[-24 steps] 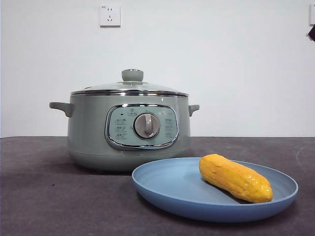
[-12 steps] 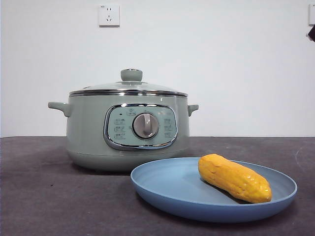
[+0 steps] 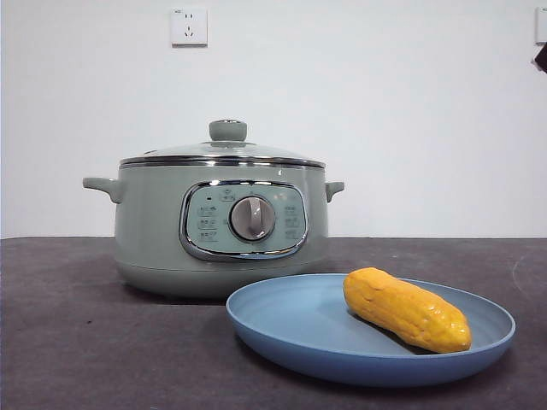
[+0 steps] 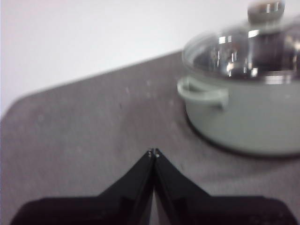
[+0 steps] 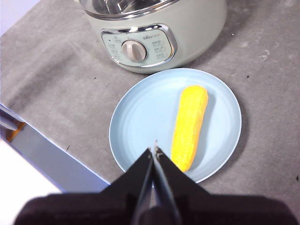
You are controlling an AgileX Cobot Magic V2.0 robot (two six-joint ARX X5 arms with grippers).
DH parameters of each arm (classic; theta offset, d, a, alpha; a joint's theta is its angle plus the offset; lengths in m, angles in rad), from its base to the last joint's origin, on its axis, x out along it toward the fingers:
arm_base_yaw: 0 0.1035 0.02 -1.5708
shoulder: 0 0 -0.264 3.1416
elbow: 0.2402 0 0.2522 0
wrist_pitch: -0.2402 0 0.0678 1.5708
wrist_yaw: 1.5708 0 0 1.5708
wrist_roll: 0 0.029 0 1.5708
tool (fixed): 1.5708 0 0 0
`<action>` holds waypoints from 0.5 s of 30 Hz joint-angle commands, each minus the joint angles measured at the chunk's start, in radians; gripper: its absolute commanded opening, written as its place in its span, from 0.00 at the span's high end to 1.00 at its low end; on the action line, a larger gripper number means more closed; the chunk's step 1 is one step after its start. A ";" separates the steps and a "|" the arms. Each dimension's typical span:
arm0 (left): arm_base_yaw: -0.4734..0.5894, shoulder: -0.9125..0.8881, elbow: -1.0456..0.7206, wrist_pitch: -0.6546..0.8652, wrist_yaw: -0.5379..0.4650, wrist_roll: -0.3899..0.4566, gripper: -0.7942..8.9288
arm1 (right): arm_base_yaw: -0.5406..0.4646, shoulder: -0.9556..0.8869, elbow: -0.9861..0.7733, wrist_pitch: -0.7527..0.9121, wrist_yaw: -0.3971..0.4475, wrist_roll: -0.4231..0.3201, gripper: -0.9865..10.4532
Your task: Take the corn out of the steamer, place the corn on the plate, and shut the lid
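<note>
I see both grippers, left [image 4: 153, 152] and right [image 5: 153, 149], raised with jaws closed, empty; steamer [image 4: 243, 117] blurred and cut off.

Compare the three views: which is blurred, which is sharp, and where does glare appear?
Left wrist view: soft and blurred, with glare on the glass lid of the steamer. Front view: sharp, soft shadow under the plate. Right wrist view: sharp on the corn.

One corn [image 3: 407, 309], one plate [image 3: 282, 329], one steamer [image 3: 154, 231] and one lid [image 3: 224, 151] sit on the bench [image 3: 77, 342]. Two grippers are in view, left gripper [image 4: 153, 153] and right gripper [image 5: 153, 151]. Two wall sockets [image 3: 189, 26].
</note>
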 commanded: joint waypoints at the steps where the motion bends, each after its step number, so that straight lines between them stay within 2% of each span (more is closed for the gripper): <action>1: 0.003 -0.055 -0.058 0.009 -0.018 -0.040 0.92 | 0.003 -0.001 -0.008 0.005 0.001 -0.005 0.91; 3: 0.004 -0.089 -0.091 0.006 -0.023 -0.060 0.92 | 0.003 -0.001 -0.008 0.005 0.001 -0.005 0.91; 10: 0.003 -0.191 -0.169 -0.040 -0.145 -0.147 0.92 | 0.003 -0.001 -0.008 0.005 0.001 -0.005 0.91; 15: 0.003 -0.253 -0.169 -0.080 -0.148 -0.175 0.92 | 0.003 -0.001 -0.008 0.005 0.001 -0.005 0.91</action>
